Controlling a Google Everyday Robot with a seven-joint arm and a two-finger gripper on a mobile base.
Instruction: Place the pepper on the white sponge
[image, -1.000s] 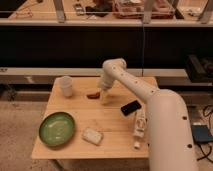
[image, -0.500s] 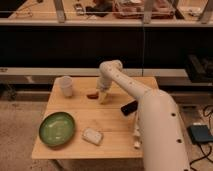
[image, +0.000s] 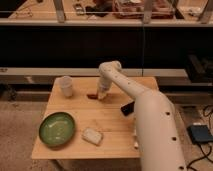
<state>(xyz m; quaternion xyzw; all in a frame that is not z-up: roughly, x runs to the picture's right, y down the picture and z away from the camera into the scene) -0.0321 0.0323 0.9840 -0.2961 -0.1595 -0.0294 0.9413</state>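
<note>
Your gripper (image: 101, 95) hangs low over the far half of a light wooden table (image: 112, 127). Beyond it a pale grey ledge (image: 40, 73) runs across the view beneath a dark recess (image: 60, 47). Higher above the gripper, a lit shelf (image: 30, 21) with upright metal posts (image: 60, 10) carries clutter too blurred to name, while around the table you see speckled grey-brown floor (image: 20, 130), with a flat blue-grey box (image: 200, 134) and cables toward the view's right edge.
</note>
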